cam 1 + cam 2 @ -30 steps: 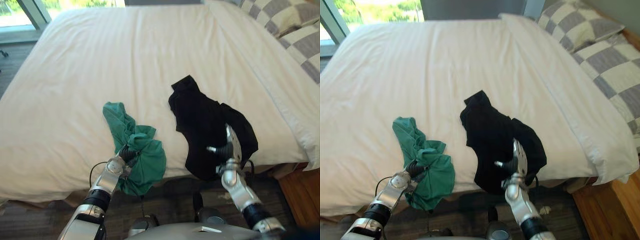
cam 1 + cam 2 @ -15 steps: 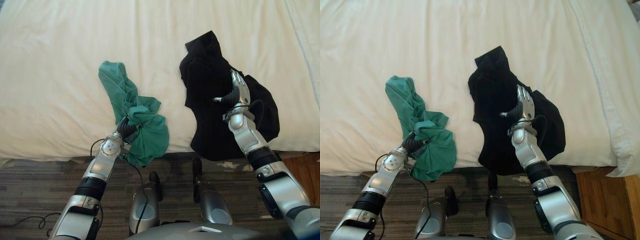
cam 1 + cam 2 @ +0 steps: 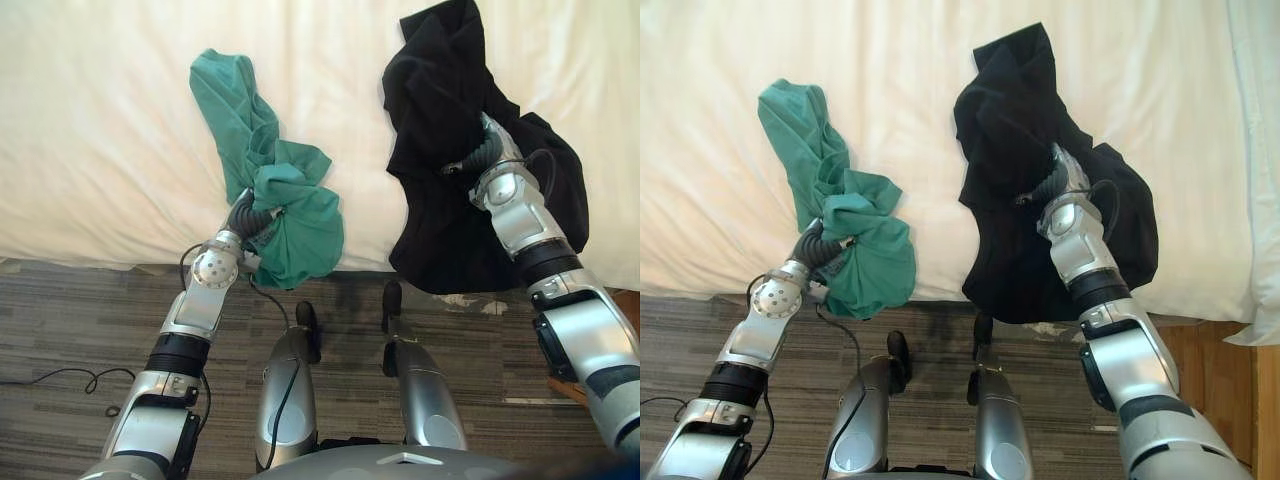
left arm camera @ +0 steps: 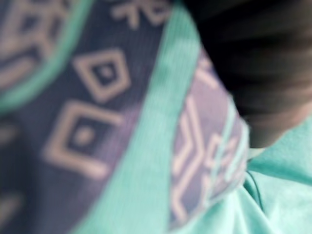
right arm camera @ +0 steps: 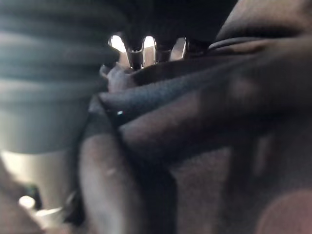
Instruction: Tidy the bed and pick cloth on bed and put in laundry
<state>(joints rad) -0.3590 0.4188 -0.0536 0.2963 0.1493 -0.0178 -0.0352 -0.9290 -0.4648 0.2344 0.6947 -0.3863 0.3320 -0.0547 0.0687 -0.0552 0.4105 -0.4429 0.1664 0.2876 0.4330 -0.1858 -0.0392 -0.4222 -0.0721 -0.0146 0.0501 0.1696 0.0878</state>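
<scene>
A green cloth [image 3: 290, 215] lies bunched at the white bed's [image 3: 100, 120] near edge, one end hanging over the side. My left hand [image 3: 248, 212] is buried in its folds; up close the green cloth [image 4: 282, 195] shows a patterned blue print [image 4: 97, 122]. To the right, a black cloth [image 3: 440, 90] also drapes over the edge. My right hand [image 3: 487, 155] is pushed into it, and folds of black cloth [image 5: 219, 122] wrap over the right hand [image 5: 48, 58].
Grey carpet [image 3: 80, 320] runs along the foot of the bed. A folded white duvet edge [image 3: 1255, 150] lies at the far right, with wooden floor [image 3: 1250, 400] below it.
The camera has tilted down toward the bed's near edge. My right hand, open above the black cloth before, has sunk into it. My left hand stays in the green cloth.
</scene>
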